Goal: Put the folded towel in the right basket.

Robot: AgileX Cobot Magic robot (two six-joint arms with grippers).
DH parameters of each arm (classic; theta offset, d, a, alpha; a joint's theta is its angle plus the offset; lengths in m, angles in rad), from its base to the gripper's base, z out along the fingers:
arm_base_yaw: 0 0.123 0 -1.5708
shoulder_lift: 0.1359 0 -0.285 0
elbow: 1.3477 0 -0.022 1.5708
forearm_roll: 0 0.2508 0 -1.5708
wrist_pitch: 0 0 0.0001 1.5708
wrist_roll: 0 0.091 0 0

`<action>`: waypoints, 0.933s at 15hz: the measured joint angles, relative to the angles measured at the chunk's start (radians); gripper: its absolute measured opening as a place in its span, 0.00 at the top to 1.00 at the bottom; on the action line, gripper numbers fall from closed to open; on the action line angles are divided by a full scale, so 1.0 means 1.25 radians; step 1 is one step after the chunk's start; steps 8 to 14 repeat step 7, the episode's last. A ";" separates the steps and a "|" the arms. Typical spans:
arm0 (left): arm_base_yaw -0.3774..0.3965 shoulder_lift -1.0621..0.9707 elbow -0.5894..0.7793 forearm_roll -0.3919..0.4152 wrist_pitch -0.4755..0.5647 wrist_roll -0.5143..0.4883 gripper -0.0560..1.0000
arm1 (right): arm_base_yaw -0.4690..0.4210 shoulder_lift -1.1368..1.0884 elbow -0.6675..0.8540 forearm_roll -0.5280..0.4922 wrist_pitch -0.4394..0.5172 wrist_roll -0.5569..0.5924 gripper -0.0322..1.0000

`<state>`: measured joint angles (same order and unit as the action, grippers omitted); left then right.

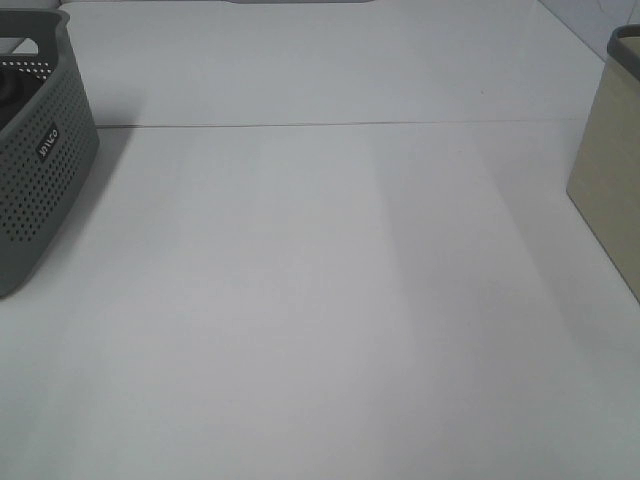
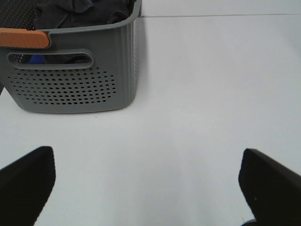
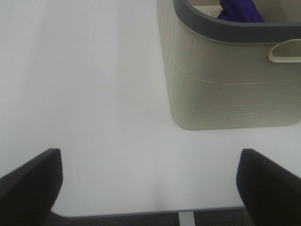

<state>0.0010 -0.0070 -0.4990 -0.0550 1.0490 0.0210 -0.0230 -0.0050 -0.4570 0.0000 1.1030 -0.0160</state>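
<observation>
Overhead, I see the grey perforated basket [image 1: 40, 150] and the beige basket [image 1: 610, 180] at opposite table [image 1: 320, 300] edges. My left pincer [image 2: 148, 181] gapes wide, dark cloths [image 2: 80, 12] in the grey basket ahead. My right pincer [image 3: 150, 181] gapes wide; ahead, the beige basket holds a purple towel [image 3: 240, 10].

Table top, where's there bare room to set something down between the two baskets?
The whole white table between the grey basket at the left edge and the beige basket at the right edge lies bare. The tight spots are the baskets themselves: dark cloth fills the grey one, purple cloth sits in the beige one.
</observation>
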 joint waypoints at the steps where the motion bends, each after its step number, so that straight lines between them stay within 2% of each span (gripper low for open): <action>1: 0.000 0.000 0.000 0.000 0.000 0.000 0.01 | 0.000 0.000 0.000 0.000 0.000 0.000 0.03; 14: 0.000 0.000 0.000 0.000 0.000 0.000 0.01 | 0.000 0.000 0.000 0.000 0.000 0.000 0.03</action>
